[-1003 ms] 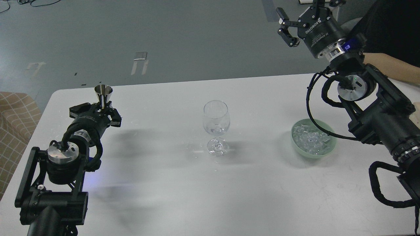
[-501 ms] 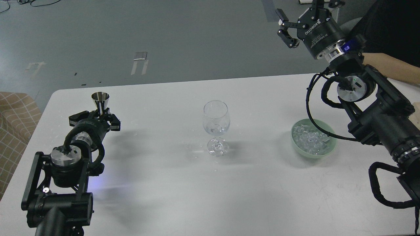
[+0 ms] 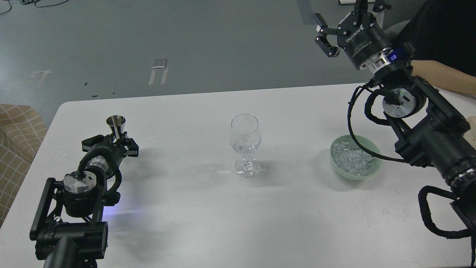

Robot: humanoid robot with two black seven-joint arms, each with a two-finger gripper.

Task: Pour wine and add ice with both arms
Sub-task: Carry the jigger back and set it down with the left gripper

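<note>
White table (image 3: 193, 223): left gripper (image 3: 116, 140) holds steel jigger (image 3: 116, 125); keep it upright toward wine glass (image 3: 244, 137). Right gripper (image 3: 344, 18) is spread wide, empty.

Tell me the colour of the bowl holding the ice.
Pale green bowl; the ice is clear. Head view shows it best.

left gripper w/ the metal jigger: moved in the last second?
Yes. The left gripper, easing its grip on the metal jigger, has dropped toward the table; the wine glass stayed put, and the jigger's rim now sits level with the glass's.
</note>
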